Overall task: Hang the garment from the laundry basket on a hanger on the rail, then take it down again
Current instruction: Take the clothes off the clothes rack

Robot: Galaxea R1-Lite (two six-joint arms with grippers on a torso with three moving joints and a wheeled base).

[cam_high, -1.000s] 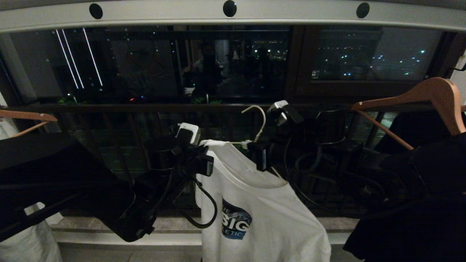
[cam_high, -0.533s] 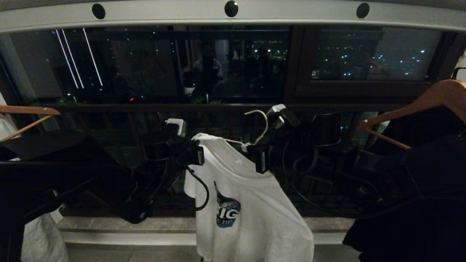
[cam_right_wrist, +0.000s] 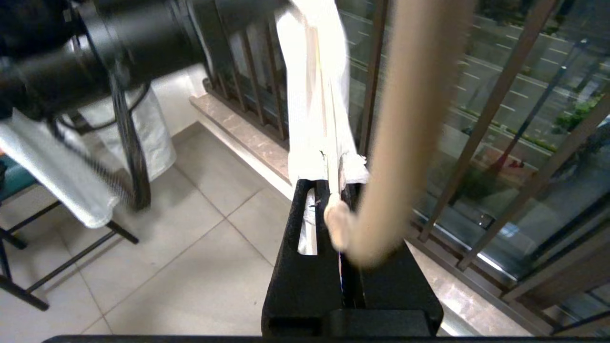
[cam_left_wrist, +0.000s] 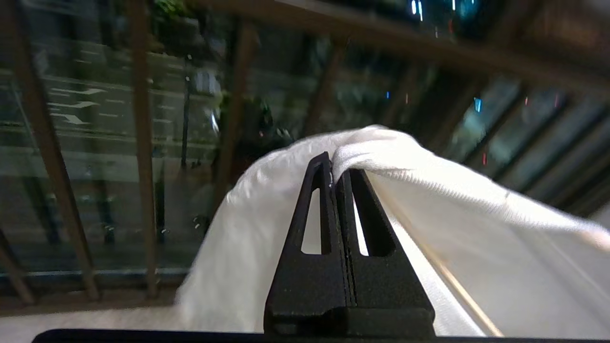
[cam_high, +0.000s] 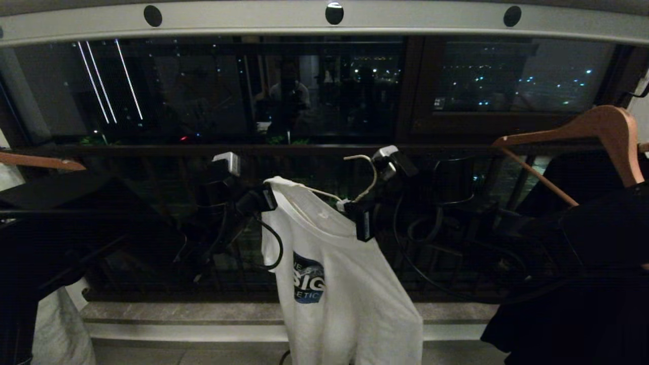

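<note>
The white garment (cam_high: 345, 284) with its blue chest graphic hangs below the pale grey rail (cam_high: 253, 19), draped on the thin white hanger (cam_high: 372, 175), whose hook is in the air well under the rail. My left gripper (cam_high: 267, 197) is shut on the garment's shoulder edge (cam_left_wrist: 429, 190), cloth pinched at the fingertips of that left gripper (cam_left_wrist: 333, 164). My right gripper (cam_high: 363, 228) is shut on the hanger's neck at the collar. In the right wrist view this gripper (cam_right_wrist: 333, 190) holds the hanger (cam_right_wrist: 410, 119) with the garment (cam_right_wrist: 310, 95) beyond. The laundry basket is out of view.
Thick wooden hangers (cam_high: 598, 132) (cam_high: 35, 161) hang at both sides, with dark clothes on the right and a pale garment on the left. The dark balcony railing (cam_high: 304, 149) and a stone ledge (cam_high: 177, 314) lie behind. A white cloth on a black stand (cam_right_wrist: 57, 162) is over the tiled floor.
My left gripper has moved up and to the left, pulling the garment's shoulder with it, so the shirt now hangs narrower. The right gripper and hanger have stayed in place.
</note>
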